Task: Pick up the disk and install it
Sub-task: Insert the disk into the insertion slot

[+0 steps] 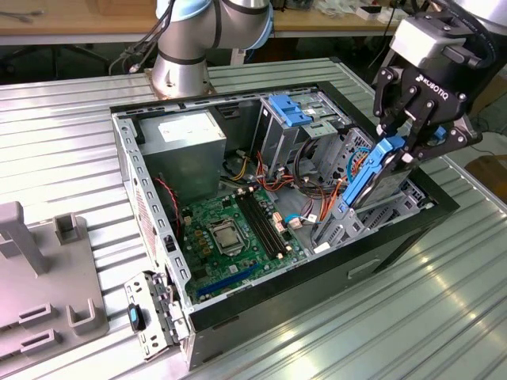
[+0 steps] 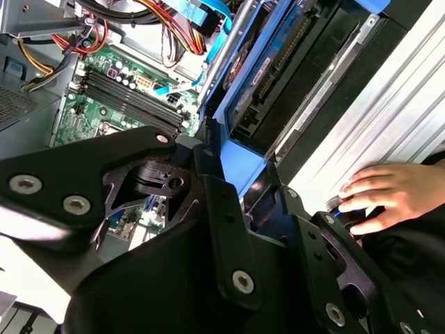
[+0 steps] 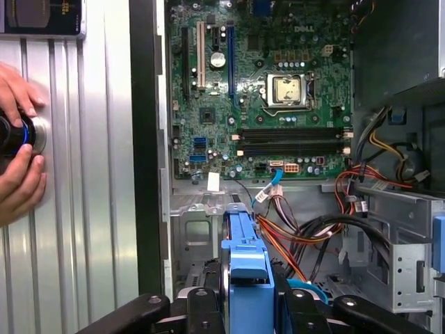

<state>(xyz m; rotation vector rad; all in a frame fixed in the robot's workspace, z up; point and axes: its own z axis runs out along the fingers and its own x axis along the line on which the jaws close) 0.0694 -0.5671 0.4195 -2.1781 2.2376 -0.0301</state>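
ROBOT ARM AT THE DRIVE BAY: the gripper (image 1: 402, 146) holds the disk (image 1: 371, 176) — a dark hard drive in bright blue carrier rails — above the open computer case (image 1: 150, 198), which lies on its side on a ribbed metal table (image 1: 71, 119). The fingers are clamped on the drive's upper end, one on each side of the blue carrier. The first wrist view shows this at the gripper (image 3: 247, 309) and the disk (image 3: 247, 268).

The disk hangs steeply tilted at the exterior view's right side of the case. Its lower end is at the grey drive cage (image 1: 337, 229), and whether it touches the cage cannot be told.

Inside the case sit the green motherboard (image 1: 230, 229), the grey power supply (image 1: 186, 150) and a light-blue latch plate (image 1: 289, 111). Orange and red cables (image 3: 285, 233) run just beside the drive.

Off the case, a person's hand (image 3: 17, 188) rests on a round dark controller (image 3: 14, 136) on the table — the hand (image 2: 389, 195) also appears in the second wrist view.
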